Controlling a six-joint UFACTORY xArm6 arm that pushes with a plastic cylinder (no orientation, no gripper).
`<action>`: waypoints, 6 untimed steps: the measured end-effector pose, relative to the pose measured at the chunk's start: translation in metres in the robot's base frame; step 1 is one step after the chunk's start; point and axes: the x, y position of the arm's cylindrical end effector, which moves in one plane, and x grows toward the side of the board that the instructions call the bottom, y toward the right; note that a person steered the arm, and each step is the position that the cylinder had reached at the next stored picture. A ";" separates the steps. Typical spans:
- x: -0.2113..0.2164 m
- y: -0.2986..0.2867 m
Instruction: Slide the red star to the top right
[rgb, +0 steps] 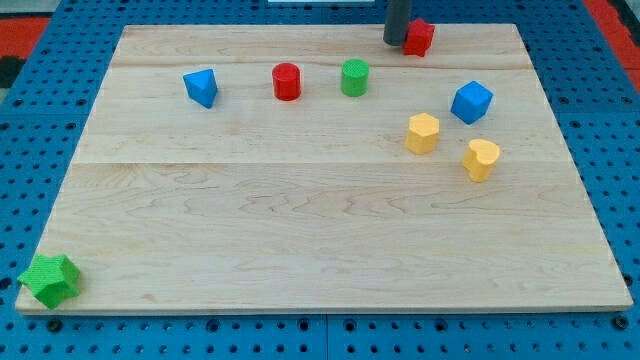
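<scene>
The red star (420, 37) lies near the top edge of the wooden board (320, 230), right of centre. My tip (395, 43) is a dark rod coming down from the view's top. It stands right against the star's left side, touching or nearly touching it. The star's left part is partly hidden by the rod.
A red cylinder (287, 81), a green cylinder (354, 77) and a blue block (201, 87) stand left of and below the tip. A blue cube (472, 101) and two yellow blocks (423, 133) (481, 159) lie at the right. A green star (49, 279) sits at the bottom left corner.
</scene>
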 end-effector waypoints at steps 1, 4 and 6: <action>0.000 -0.009; 0.001 -0.030; 0.001 -0.029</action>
